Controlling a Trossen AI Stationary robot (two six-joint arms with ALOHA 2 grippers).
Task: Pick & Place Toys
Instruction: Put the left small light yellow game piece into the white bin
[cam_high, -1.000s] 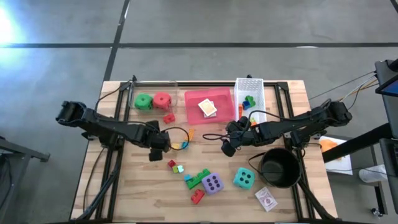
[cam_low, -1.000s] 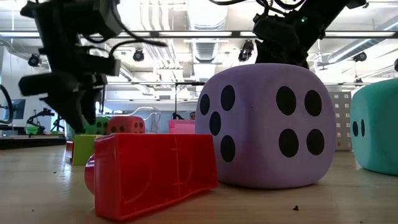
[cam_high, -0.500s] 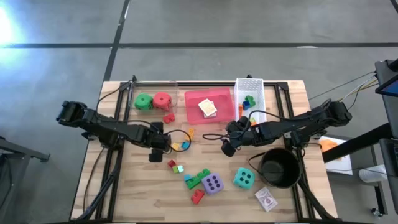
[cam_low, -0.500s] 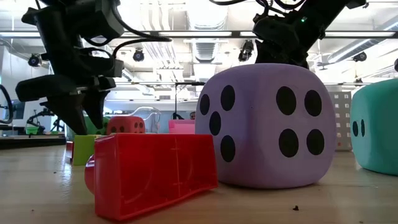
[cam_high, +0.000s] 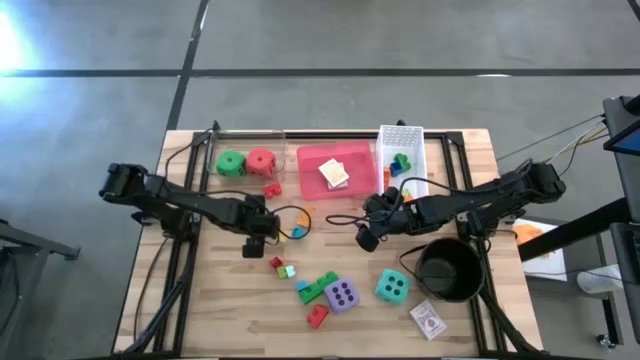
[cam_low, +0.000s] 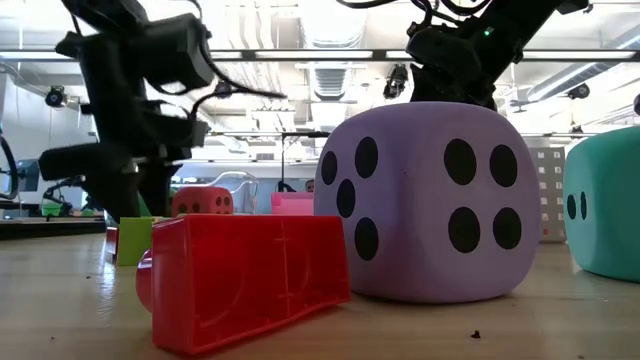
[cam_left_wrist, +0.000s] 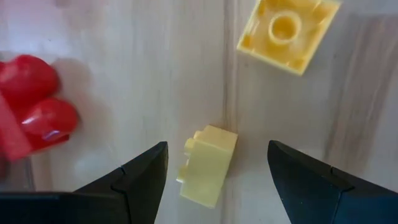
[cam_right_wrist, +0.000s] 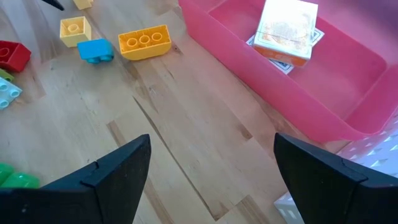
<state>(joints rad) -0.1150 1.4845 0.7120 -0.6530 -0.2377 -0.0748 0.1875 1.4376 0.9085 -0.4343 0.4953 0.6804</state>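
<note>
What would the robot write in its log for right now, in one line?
left pincer: open, over pale yellow brick | right pincer: open, waiting beside pink tray | brick not yet gripped

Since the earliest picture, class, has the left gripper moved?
Yes. In the low view the left gripper has shifted slightly downward, toward the table; the pink tray has stayed put.

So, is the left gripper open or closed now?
Open. The left gripper has its two dark fingers apart, with a small pale yellow brick lying untouched on the table between them.
</note>
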